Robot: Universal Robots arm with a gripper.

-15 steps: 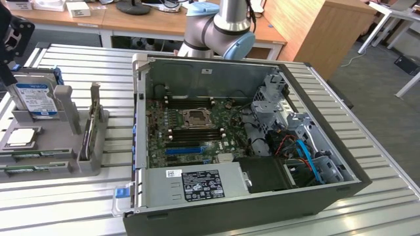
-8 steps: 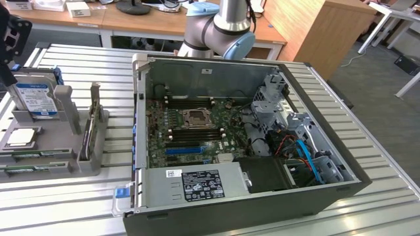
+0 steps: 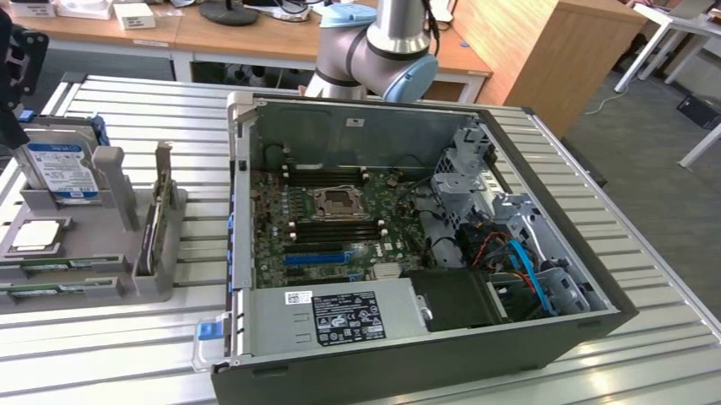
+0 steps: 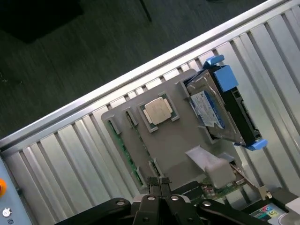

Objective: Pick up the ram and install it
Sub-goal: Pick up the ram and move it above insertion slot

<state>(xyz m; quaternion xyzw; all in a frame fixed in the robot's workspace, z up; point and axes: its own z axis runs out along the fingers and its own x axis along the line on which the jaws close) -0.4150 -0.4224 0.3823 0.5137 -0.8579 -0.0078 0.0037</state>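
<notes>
While the ram (image 4: 125, 152) is seated untouched in its grey holder (image 4: 178, 145), the approach is judged in hand, and the empty, pressed-together gripper (image 4: 159, 182) must be spread before any grasp.

Even white room light falls from above on my desk (image 3: 101, 354), and its pale metal slats shine in both views, brightest along their ridges. Shadows are soft and short. The open computer case (image 3: 451, 363) is dimmer inside, with the deepest shade around the black cover beside the power supply (image 3: 457, 299). In my wrist view the floor (image 4: 56, 56) beyond the desk edge is dark, the processor lid (image 4: 158, 111) glints, and my pincer (image 4: 159, 183) reads as a black shape with little detail.
</notes>
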